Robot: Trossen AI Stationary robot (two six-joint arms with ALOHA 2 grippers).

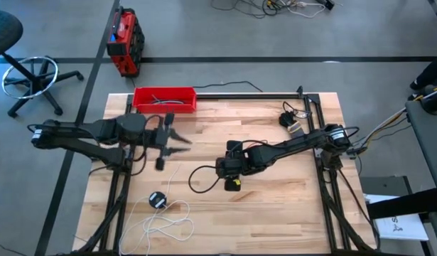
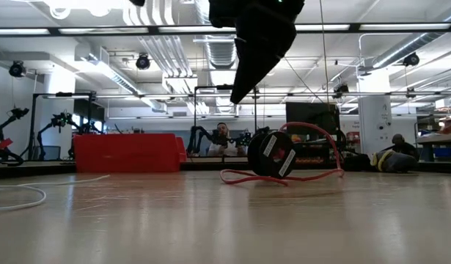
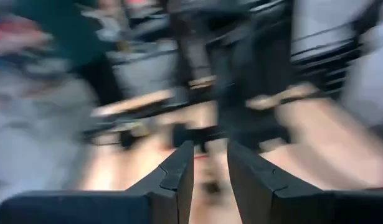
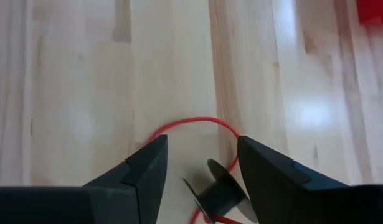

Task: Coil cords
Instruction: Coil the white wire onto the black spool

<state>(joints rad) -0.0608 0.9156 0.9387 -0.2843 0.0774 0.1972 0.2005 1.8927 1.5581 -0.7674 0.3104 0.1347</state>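
Observation:
The red cord (image 1: 199, 178) lies in a loop on the table's middle, running into its black disc-shaped piece (image 2: 273, 154), which stands tilted on its rim. My right gripper (image 1: 229, 168) is open just above that piece, which shows between its fingers (image 4: 216, 186) untouched. The white cord (image 1: 165, 224) lies in loose loops at the near left, its black disc (image 1: 157, 200) flat on the wood. My left gripper (image 1: 174, 139) is open in the air over the table's left middle, with nothing between its fingers.
A red tray (image 1: 165, 98) with dark grey cables stands at the far edge. A small black device with cables (image 1: 289, 121) sits at the far right. Bare wood lies at the near right. People show in the room beyond the table.

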